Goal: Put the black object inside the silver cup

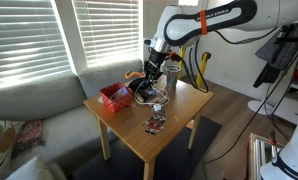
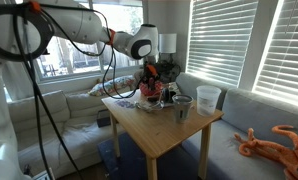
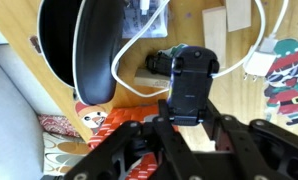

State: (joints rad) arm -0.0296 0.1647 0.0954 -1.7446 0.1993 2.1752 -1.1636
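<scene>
We have the black object (image 3: 189, 80) in the gripper (image 3: 189, 116). In the wrist view the finger links converge on it from both sides, so we judge it clamped, though the pad contact itself is hidden. It hangs over the cluttered end of the table (image 1: 181, 112), above a white cable (image 3: 124, 76) and a wooden block (image 3: 149, 74), apart from the silver cup (image 2: 182, 104). We judge the step in hand to be the carry to that cup. To do it well we would lift clear of the cable so nothing snags, travel level, and centre the object over the cup's mouth before lowering. We would let go only once it is inside the rim, because the cup looks light enough to tip if nudged. We also need to aim for the grey cup and not the white cup (image 2: 208, 97) just beside it. By count we see at least two black objects, two cups (one silver, one white), one red basket (image 1: 114, 96), one cable, several blocks and one gripper.
</scene>
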